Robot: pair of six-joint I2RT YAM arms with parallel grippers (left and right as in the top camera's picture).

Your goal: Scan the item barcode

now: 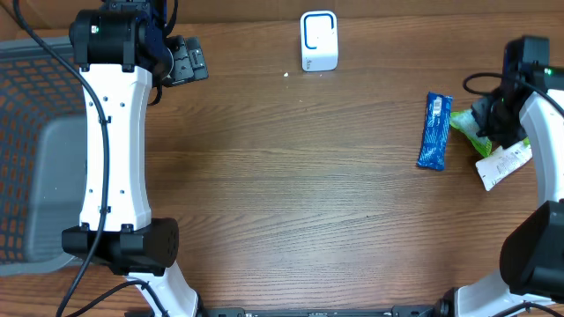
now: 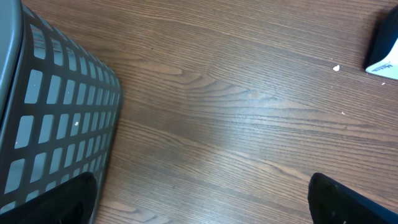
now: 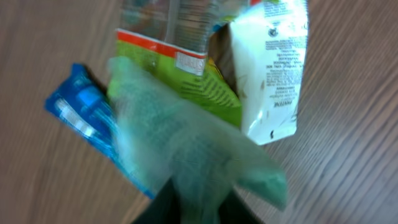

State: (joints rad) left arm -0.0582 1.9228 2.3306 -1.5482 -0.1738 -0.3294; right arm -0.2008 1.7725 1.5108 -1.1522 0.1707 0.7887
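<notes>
Green film packet, crumpled and blurred in the right wrist view; we enter it as the item to be scanned. Location: right edge of the table, held in the air above a white sachet, just beside a blue bar wrapper, and well apart from the white scanner at the far edge.

Right fingers: at the packet's near end, with the film running down between them. They pinch it.

Left fingers: spread wide, holding nothing, near the mesh basket.

Handling note, in our judgement: pinch one edge firmly, lift the packet clear of its neighbours, keep the film taut, and turn its barcode panel square to the scanner's face.
</notes>
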